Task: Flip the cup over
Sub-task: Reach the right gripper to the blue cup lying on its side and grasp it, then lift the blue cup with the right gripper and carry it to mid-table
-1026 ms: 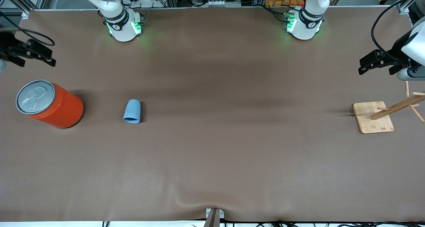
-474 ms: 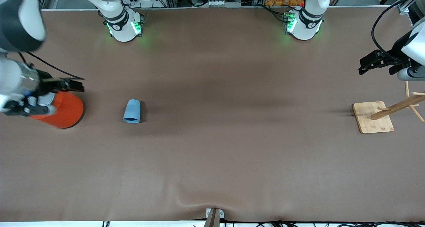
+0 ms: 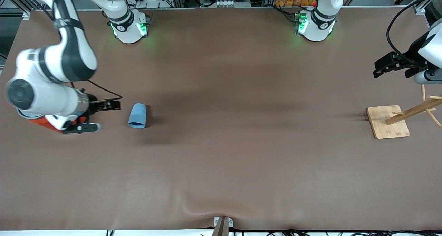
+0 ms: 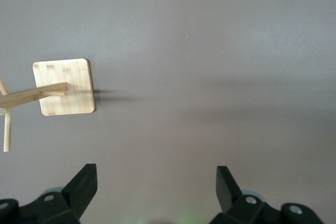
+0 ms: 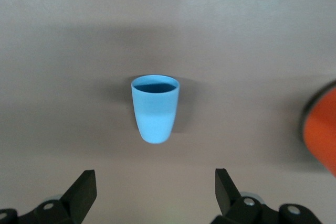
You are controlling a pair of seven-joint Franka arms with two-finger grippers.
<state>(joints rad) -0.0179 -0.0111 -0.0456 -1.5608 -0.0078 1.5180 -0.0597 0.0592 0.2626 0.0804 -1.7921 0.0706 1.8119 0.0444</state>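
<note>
Two arms work over one brown surface (image 3: 228, 153). By size: an orange can (image 3: 45, 124), mostly hidden under the right arm; a wooden stand (image 3: 387, 122) well apart from the can, toward the left arm's end; and the small blue cup (image 3: 137, 115), lying on its side near the can. The right hand (image 3: 96, 115) hovers between can and cup, fingers apart. The left hand (image 3: 393, 67) waits above the stand, fingers apart.

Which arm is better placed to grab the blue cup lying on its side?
The right. Its open gripper is beside the cup, by the orange can, and its wrist view frames the cup between the fingers. The left gripper waits, open, above the wooden stand at the table's left-arm end.
</note>
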